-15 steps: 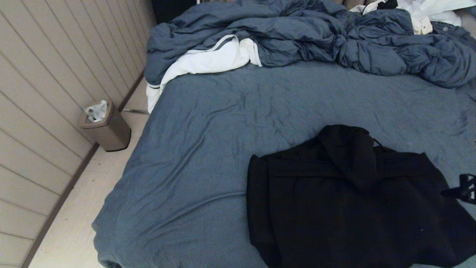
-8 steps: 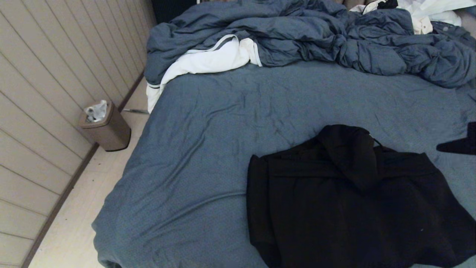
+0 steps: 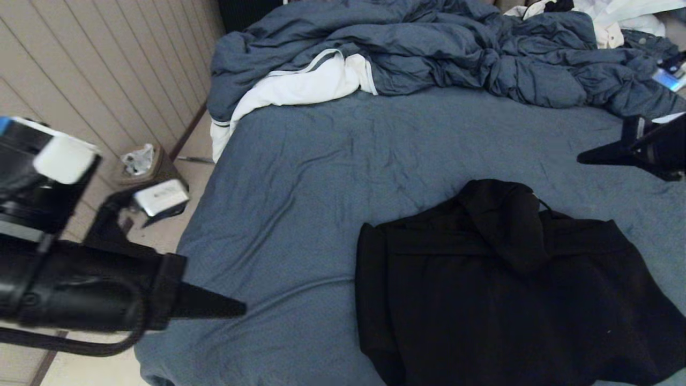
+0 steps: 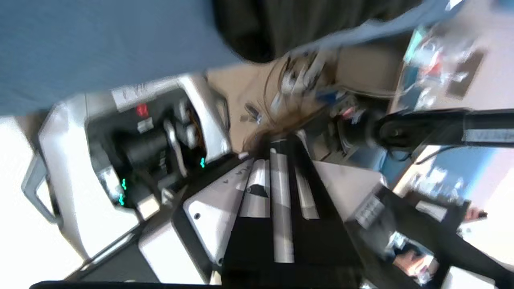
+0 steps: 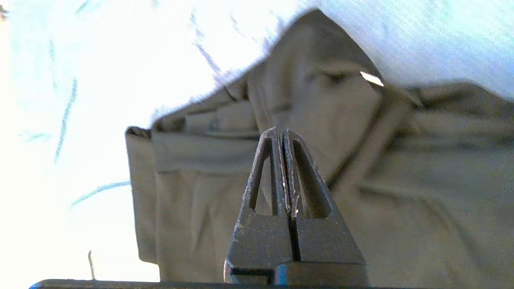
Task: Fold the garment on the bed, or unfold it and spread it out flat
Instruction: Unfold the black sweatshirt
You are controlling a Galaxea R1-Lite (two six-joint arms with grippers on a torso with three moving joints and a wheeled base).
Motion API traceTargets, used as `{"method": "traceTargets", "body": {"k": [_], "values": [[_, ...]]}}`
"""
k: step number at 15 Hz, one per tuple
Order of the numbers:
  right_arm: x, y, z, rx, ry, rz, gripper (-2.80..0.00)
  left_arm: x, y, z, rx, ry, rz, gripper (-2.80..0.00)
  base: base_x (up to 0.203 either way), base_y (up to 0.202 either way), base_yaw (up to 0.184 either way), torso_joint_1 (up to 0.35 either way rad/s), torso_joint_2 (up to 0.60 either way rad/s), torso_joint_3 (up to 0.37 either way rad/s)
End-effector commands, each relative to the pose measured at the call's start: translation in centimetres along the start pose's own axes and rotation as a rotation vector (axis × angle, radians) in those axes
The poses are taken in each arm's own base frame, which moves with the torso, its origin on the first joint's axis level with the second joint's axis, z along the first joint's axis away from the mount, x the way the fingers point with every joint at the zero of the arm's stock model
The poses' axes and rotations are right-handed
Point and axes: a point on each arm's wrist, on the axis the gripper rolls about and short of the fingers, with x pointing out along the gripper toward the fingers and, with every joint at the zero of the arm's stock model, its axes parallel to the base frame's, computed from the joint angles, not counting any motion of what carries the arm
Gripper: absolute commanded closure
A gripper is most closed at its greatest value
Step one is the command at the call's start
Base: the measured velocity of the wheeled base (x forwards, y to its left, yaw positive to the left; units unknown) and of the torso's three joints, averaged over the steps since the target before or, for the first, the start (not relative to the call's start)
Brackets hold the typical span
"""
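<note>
No text, label or number can be made out; the white sticker [image 4: 134, 93] on the robot's base is too blurred to read

Beige panelled wall [image 3: 107, 69] on the left, dark skirting, pale floor [image 3: 102, 359]. Brown bin [image 3: 144, 171] stands by the wall.

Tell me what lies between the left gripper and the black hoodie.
Only bare blue-grey sheet of the bed, seen in the head view, separates the left gripper from the black hoodie.
</note>
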Motion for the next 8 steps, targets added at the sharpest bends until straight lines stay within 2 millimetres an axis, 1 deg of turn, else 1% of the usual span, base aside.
{"method": "traceTargets", "body": {"k": [1,3,5,8], "values": [[2.4,-0.3,0.6,-0.002,0.028,0.021,0.0,5.3,0.3,0.5,-0.018,0.128,0.07,-2.8,0.0,0.0,0.0,0.0,0.0,0.0],[3.5,-0.2,1.5,-0.016,0.021,0.036,0.0,8.9,-0.4,1.0,0.019,0.112,0.125,-2.8,0.0,0.0,0.0,0.0,0.0,0.0],[4.2,-0.2,1.9,-0.027,0.015,0.044,0.0,11.4,-1.3,2.2,0.012,0.092,0.129,-2.8,0.0,0.0,0.0,0.0,0.0,0.0],[4.4,0.0,1.7,-0.031,0.028,0.075,0.0,15.6,-1.1,3.2,-0.006,0.083,0.222,-2.8,0.0,0.0,0.0,0.0,0.0,0.0]]}}
